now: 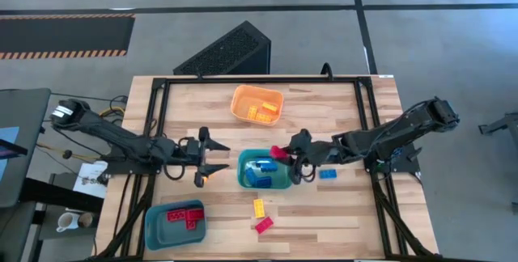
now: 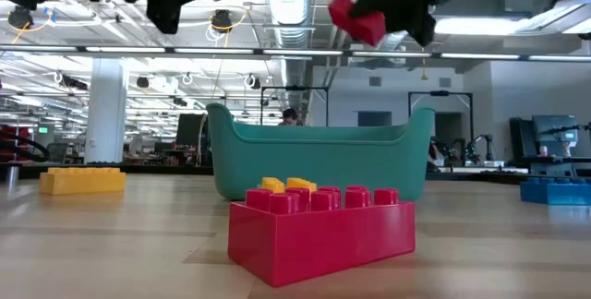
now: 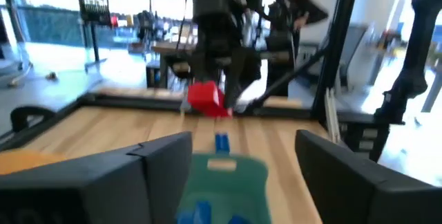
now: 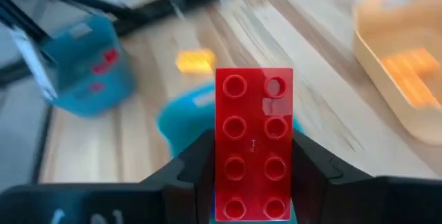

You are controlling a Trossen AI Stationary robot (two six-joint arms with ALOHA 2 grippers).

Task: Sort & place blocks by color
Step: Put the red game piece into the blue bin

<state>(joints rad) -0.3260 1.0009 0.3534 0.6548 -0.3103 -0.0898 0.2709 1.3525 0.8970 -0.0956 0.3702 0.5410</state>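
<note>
**Red brick in the air over the teal bin, its own bin across the surface**

The right pincer (image 1: 285, 155) is pinching a red brick (image 1: 278, 152), fingers on its two long sides, so that the brick's long axis runs straight out ahead of the fingers, studs up. It hangs above the right rim of the teal bin (image 1: 243, 173), which sits mid-surface and has blue bricks in it. The right arm reaches in from the right edge, stretched long and low toward the centre.

What the next move turns on, to my eye: the other reds lie in the blue bin (image 1: 155, 223) at the near-left corner, well away from the held brick and on the far side of the teal bin. The left arm is the nearer one to that bin; the right would have to cross most of the surface.

The left pincer (image 1: 223, 156) stands spread and empty just beside the teal bin's left rim, facing the right pincer across it, its arm reaching in from the left edge.

The orange bin (image 1: 239, 107) near the far edge holds yellows. Loose near the near edge: a yellow brick (image 1: 259, 207) and another red one (image 1: 264, 225). A blue brick (image 1: 327, 174) lies just right of the teal bin.
</note>
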